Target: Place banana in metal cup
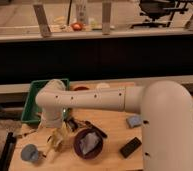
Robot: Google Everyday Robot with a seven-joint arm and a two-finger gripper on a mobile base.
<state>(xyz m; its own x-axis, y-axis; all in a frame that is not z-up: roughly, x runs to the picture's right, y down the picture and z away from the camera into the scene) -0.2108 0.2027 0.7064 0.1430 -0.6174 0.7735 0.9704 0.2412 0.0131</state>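
Note:
My gripper [59, 136] hangs below the arm's wrist over the left part of the wooden table [110, 162]. A pale yellow shape right at it looks like the banana [55, 144], low over the tabletop. The metal cup [30, 153], a small greyish cylinder with a dark inside, stands at the table's front left. It is a short way left of and below the gripper. The arm hides the gripper's upper part.
A dark red bowl [88, 144] holding a crumpled grey thing sits just right of the gripper. A black block [130, 147] and a light blue thing [134, 120] lie further right. A green bin [38, 101] stands behind the gripper. A counter runs across the back.

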